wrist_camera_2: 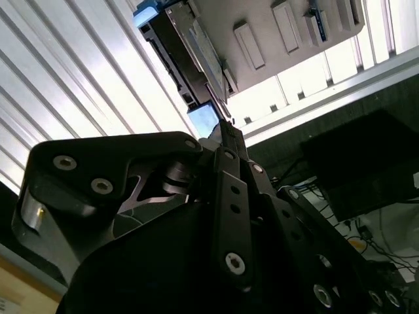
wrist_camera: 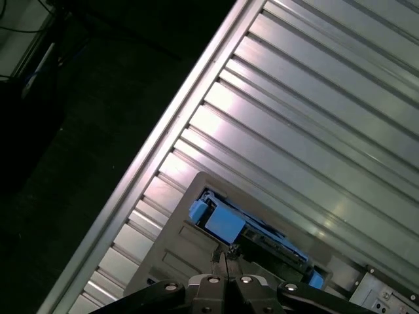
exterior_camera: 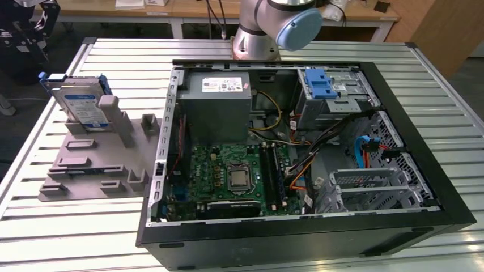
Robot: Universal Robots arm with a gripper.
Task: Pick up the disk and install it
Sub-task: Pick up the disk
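Observation:
The disk (exterior_camera: 79, 105), a silver drive with a white-and-blue label in a blue carrier, stands upright on edge in a grey slotted holder (exterior_camera: 90, 164) on the exterior view's left. My gripper (wrist_camera: 226, 256) hovers above and apart from the disk (wrist_camera: 226, 222), fingers pressed together with nothing between them. In the second wrist view the shut gripper (wrist_camera_2: 226, 131) points toward the disk (wrist_camera_2: 190, 52) and its blue carrier end. The arm's black tool end (exterior_camera: 26, 31) shows at the exterior view's upper left, behind the disk.
An open black computer case (exterior_camera: 423, 170) lies on the slatted metal table (exterior_camera: 113, 56), with a grey power supply box (exterior_camera: 219, 107), a green motherboard (exterior_camera: 234, 175), and a drive bay with a blue latch (exterior_camera: 321, 88). Cables run across the case's right half. The arm's base (exterior_camera: 261, 34) stands behind the case.

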